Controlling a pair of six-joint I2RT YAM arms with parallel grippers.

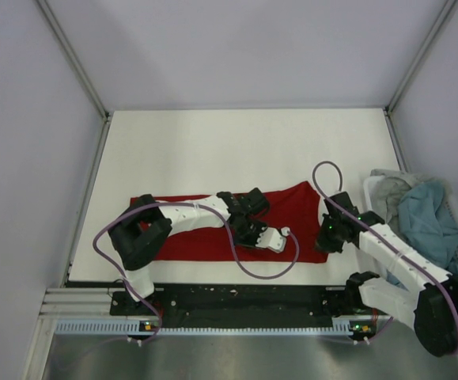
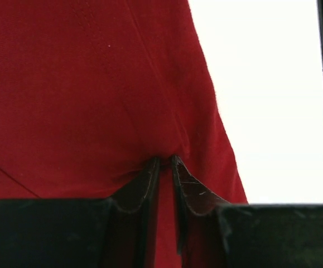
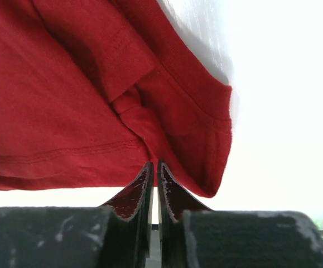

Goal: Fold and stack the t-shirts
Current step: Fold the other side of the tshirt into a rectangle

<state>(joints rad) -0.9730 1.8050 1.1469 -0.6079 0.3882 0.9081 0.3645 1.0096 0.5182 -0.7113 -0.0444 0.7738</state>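
I see the red t-shirt (image 1: 296, 207) spread flat on the surface (image 1: 236, 146); my left tool (image 2: 165, 163) is clenched on a pucker of its cloth, just inside its edge; my right tool (image 3: 154, 166) is shut and empty over its right-hand hem; the teal t-shirt (image 1: 426, 220) and grey t-shirt (image 1: 390, 184) lie heaped to its right.

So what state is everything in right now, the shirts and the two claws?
red t-shirt: spread across the table, pinched at one spot.
teal-blue t-shirt: crumpled, unfolded, in the white basket.
light grey t-shirt: crumpled, unfolded, same basket.
left gripper: shut on the red t-shirt.
right gripper: shut and empty over the red t-shirt's edge.
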